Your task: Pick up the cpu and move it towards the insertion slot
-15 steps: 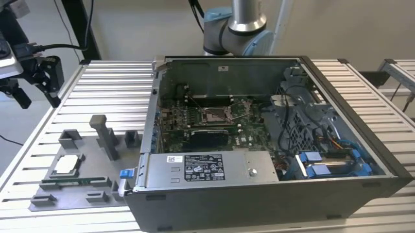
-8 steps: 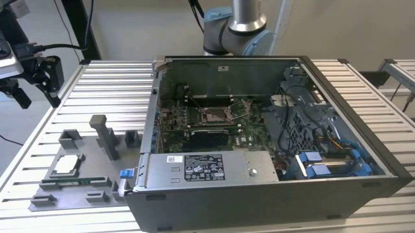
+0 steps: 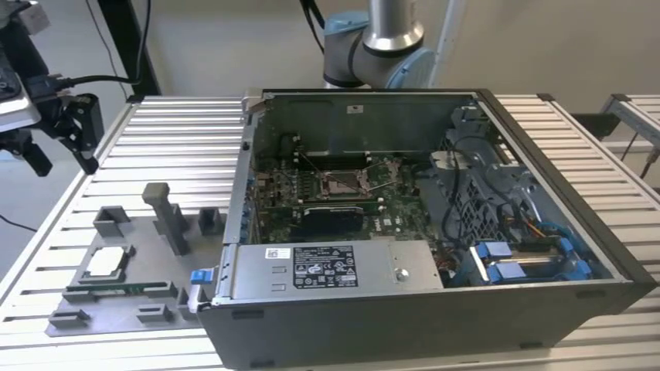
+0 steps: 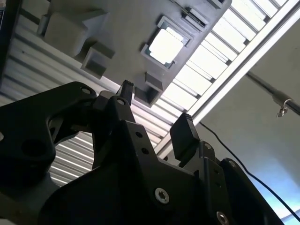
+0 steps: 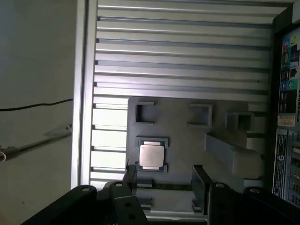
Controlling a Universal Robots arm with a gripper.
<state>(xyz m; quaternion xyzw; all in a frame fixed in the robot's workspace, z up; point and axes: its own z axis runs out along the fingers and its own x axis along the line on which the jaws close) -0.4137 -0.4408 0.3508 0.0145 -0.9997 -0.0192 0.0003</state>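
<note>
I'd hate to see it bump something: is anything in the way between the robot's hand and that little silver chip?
Nothing visible does. In the first wrist view the hand is open and empty, and the cpu lies uncovered in its grey tray beyond the fingertips. The tray's upright post stands off to one side.

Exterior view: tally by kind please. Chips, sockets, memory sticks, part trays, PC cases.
Chip: 1
Socket: 1
Memory stick: 1
Part tray: 1
PC case: 1
Total: 5
</note>
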